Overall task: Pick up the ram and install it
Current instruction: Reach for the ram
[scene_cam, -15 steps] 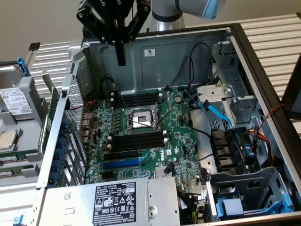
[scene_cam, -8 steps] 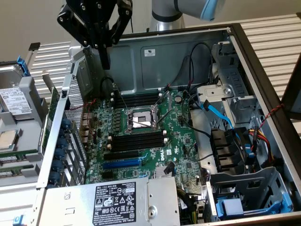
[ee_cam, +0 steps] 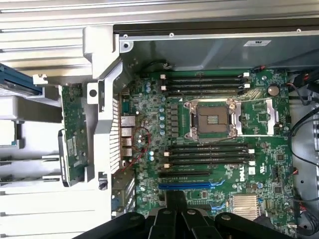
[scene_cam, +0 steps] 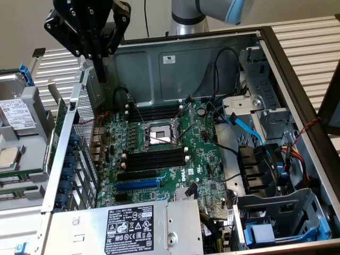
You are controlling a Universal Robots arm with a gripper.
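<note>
Nothing done yet: gripper [scene_cam: 100, 71], fingers pressed together and empty, hangs at eleven o'clock of the motherboard [scene_cam: 204, 159]; ram [ee_cam: 74, 134] lies outside the case wall [ee_cam: 105, 139].

Matt grey sheet-metal case [scene_cam: 212, 64], glossy green motherboard [scene_cam: 204, 159], black plastic memory slots [scene_cam: 154, 159]

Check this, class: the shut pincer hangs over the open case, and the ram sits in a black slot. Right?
No. The wrist view shows the ram lying outside the case; the black slots are empty. The shut pincer does hang over the case.
</note>
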